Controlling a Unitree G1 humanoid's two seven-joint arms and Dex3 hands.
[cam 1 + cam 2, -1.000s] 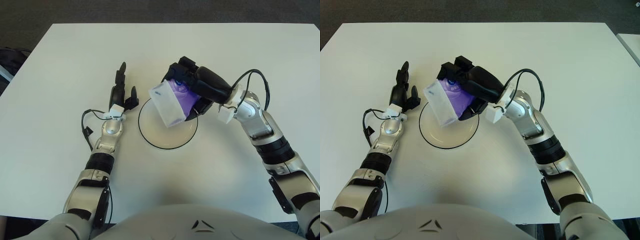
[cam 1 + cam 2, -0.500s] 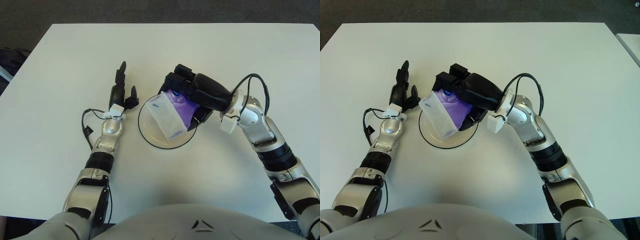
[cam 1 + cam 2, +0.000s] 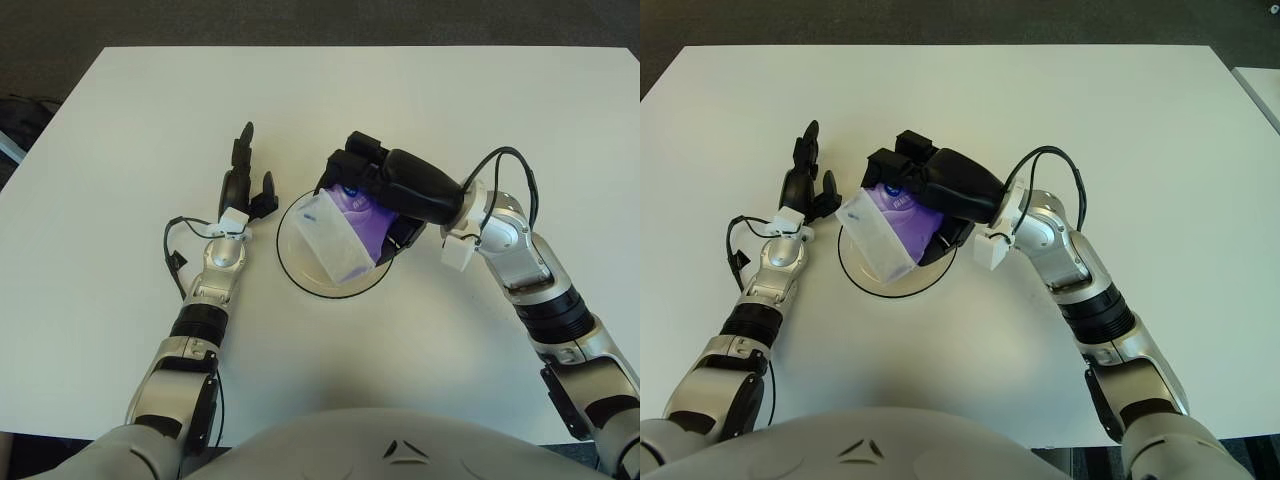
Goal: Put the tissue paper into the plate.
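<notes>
Item one, my right hand point(image 3: 385, 190): fingers curled around the tissue paper pack point(image 3: 343, 225), gripping its purple end from above. The pack tilts out to the hand's left and downward, its pale clear end lowest, over the plate point(image 3: 300, 275); whether it touches the plate I cannot tell. Item two, my left hand point(image 3: 245, 185): lying on the white table point(image 3: 120, 130) just left of the plate, fingers extended, holding nothing
</notes>
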